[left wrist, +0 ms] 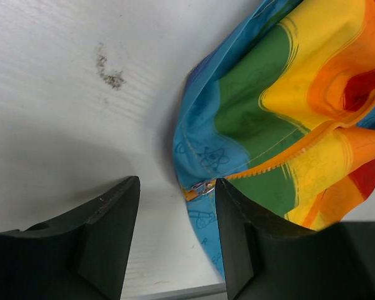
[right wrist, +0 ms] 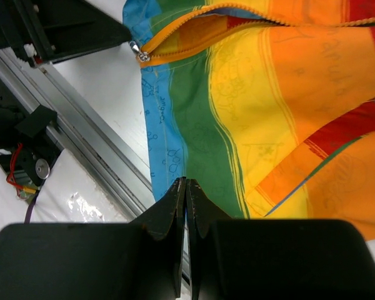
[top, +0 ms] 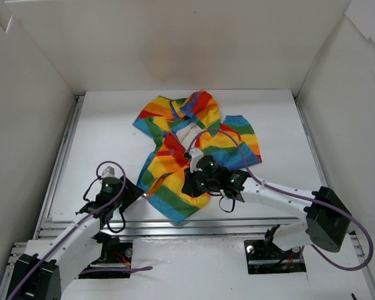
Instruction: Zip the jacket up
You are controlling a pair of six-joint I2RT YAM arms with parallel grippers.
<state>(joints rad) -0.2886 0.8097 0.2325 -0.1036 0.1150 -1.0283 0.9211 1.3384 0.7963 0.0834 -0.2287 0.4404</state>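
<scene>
The rainbow-striped jacket (top: 194, 140) lies crumpled in the middle of the white table, with its white lining showing near the hood. Its orange zipper (left wrist: 281, 159) is parted, and the metal slider (left wrist: 203, 186) sits at the lower hem corner. My left gripper (left wrist: 178, 182) is open at the jacket's lower left corner, with the slider and hem corner between its fingers, close to the right one. My right gripper (right wrist: 186, 182) is shut, its tips pressed together over the blue and green hem (right wrist: 175, 125). I cannot see any fabric pinched between them. The slider (right wrist: 140, 55) shows up and to the left of it.
An aluminium rail (top: 175, 226) runs along the table's front edge, close under the jacket's hem and also seen as the rail (right wrist: 81, 140) beside the right fingers. White walls enclose the table on three sides. A small dark stain (left wrist: 109, 72) marks the table left of the jacket.
</scene>
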